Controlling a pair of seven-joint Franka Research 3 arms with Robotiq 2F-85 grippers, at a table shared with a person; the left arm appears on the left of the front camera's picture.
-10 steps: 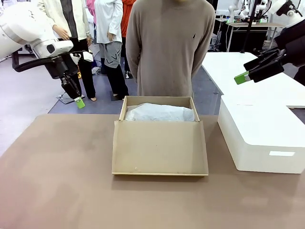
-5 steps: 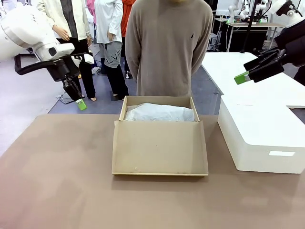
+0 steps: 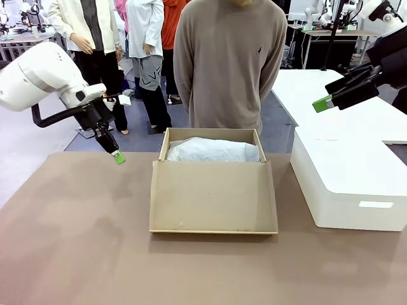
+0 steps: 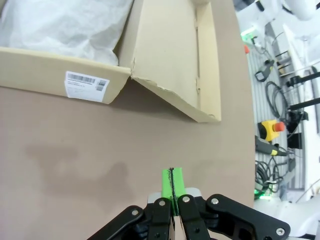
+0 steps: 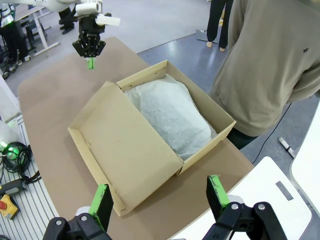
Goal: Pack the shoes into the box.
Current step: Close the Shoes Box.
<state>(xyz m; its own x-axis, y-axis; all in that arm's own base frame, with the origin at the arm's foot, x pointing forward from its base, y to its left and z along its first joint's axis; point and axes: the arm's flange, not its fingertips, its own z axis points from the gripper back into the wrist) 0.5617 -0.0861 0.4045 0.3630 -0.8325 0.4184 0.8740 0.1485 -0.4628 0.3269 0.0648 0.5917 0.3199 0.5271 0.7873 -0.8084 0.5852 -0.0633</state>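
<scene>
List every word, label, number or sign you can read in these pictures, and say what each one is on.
No text here can be read.
White barcode sticker on the side wall of the box: bars and lines of print, too small to read.
Small dark emblem on the chest of the person's sweater: no letters legible.
Pale patch on the front of the white block: looks blank.

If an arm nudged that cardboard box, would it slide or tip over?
The box looks low and wide, so it would probably slide, not tip. Its open lid is thin cardboard joined along a fold, so it may flex or swing. The tissue inside would likely crumple easily.
</scene>
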